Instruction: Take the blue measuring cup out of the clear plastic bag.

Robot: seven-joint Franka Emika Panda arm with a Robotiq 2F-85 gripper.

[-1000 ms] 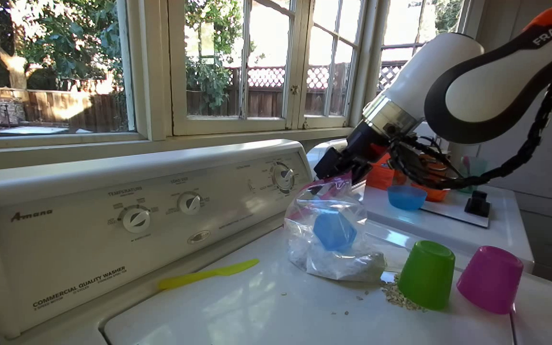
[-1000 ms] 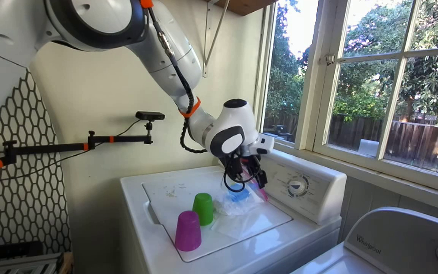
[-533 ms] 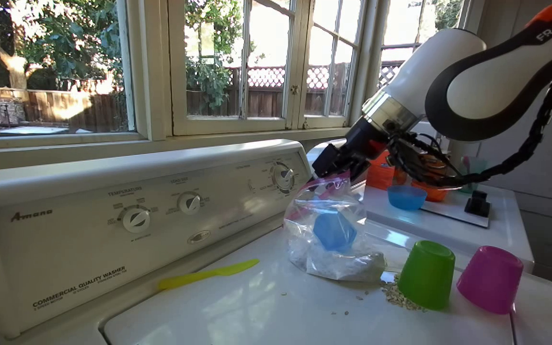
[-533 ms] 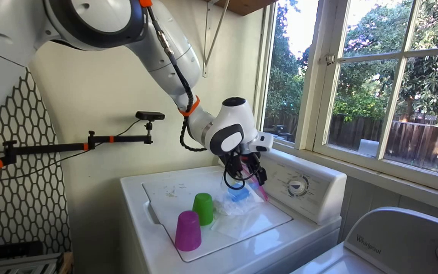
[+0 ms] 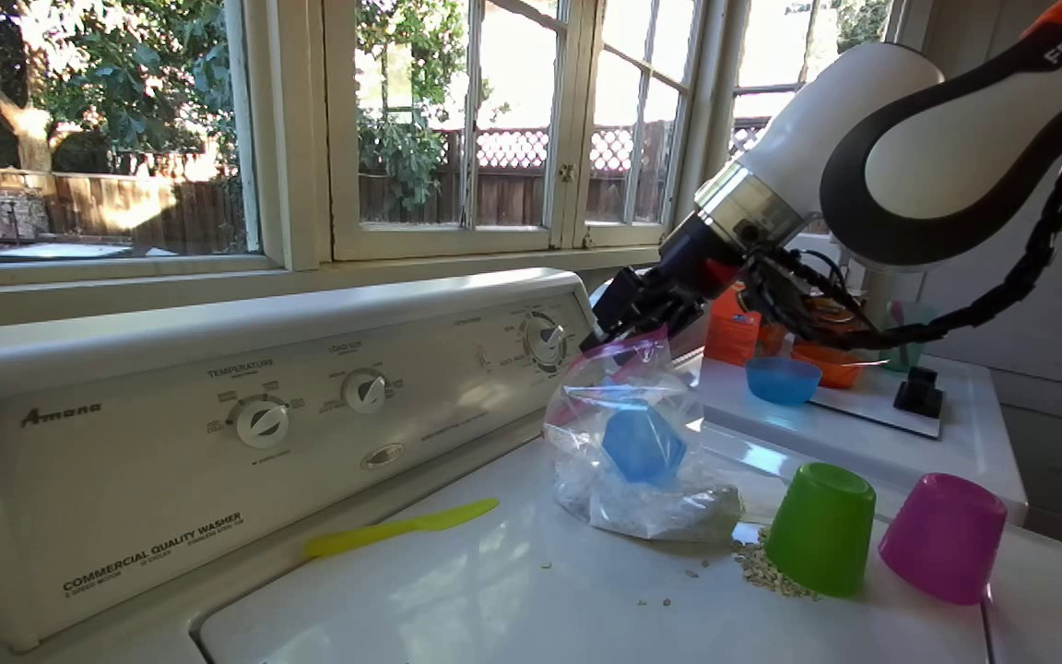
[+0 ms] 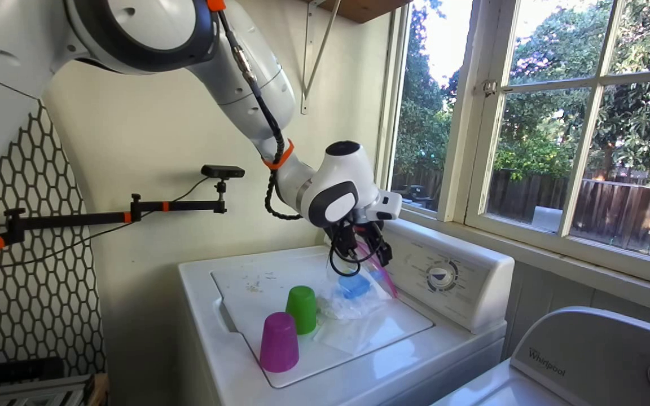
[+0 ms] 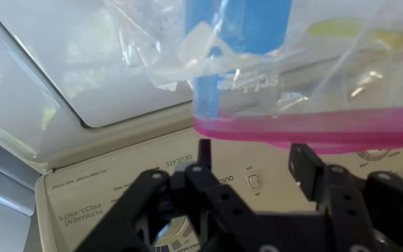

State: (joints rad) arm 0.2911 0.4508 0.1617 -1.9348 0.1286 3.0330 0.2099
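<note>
Wrist view: my claw (image 7: 250, 157) is released, its two fingers (image 7: 205, 152) standing apart, the control panel (image 7: 271, 189) visible through the gap. Just beyond their tips runs the pink zip edge (image 7: 292, 127) of the clear plastic bag (image 7: 289, 84); whether either tip touches it, I cannot tell. The blue measuring cup (image 7: 254, 28) shows through the film, inside the bag, and a blue strip (image 7: 206, 94) below it reaches to the pink edge. In an exterior view, the bag sits on the white washer-top desk (image 5: 457, 609), zip edge uppermost, its lower part crumpled and whitish; the blue measuring cup lies tilted above that part. My claw slants down at the bag's upper edge. A yellow knife (image 5: 402, 528) lies near the control panel. A green cup (image 5: 821, 530) stands inverted near the bag, pale flakes (image 5: 766, 567) at its foot, with a magenta cup (image 5: 943, 538) inverted just beside it. A blue bowl (image 5: 782, 380) sits well apart, on a white surface (image 5: 881, 452) beyond. In an exterior view, my arm (image 6: 229, 98) hangs in from the upper left with the claw over the bag; the green cup stands between the magenta cup and the bag, and a machine marked "Whirlpool" (image 6: 596, 349) stands near the desk.
</note>
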